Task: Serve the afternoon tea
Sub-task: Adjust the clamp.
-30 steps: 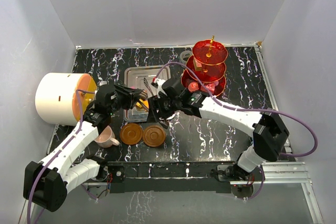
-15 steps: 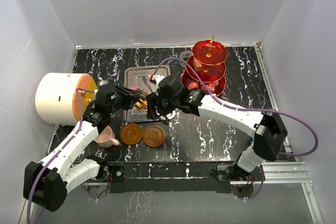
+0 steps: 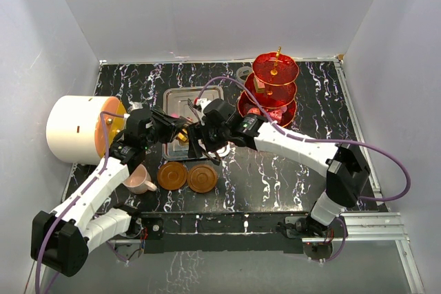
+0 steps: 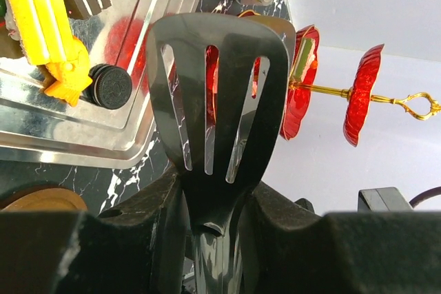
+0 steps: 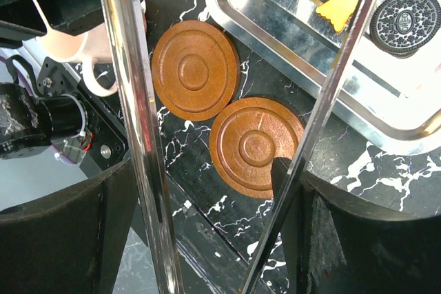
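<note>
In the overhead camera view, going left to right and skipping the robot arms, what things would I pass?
white drum with an orange face → pink cup → left brown saucer → right brown saucer → red three-tier stand
</note>
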`<state>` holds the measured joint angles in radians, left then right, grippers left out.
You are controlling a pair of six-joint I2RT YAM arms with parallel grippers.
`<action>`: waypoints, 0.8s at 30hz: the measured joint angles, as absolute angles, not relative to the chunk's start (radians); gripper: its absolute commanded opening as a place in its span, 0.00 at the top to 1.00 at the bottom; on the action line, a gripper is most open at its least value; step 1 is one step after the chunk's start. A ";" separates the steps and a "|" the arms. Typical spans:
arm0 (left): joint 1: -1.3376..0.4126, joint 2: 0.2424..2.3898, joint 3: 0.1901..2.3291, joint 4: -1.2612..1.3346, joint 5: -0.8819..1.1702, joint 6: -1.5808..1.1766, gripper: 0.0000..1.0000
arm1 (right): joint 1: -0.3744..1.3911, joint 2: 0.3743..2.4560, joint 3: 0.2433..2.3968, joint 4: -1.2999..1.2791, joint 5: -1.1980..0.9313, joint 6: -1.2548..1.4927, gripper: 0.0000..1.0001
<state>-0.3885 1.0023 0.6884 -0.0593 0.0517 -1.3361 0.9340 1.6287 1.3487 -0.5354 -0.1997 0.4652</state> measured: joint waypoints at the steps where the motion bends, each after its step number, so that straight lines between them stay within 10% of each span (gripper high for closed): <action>1: -0.389 1.002 0.688 -0.060 0.052 -1.333 0.95 | 0.934 1.629 1.349 -0.536 -0.195 0.471 0.26; 12: -0.389 1.002 0.689 -0.072 0.048 -1.315 0.95 | 0.921 1.627 1.352 -0.546 -0.123 0.500 0.16; 24: -0.389 1.005 0.696 -0.067 0.045 -1.308 0.95 | 0.909 1.623 1.353 -0.534 -0.217 0.500 0.37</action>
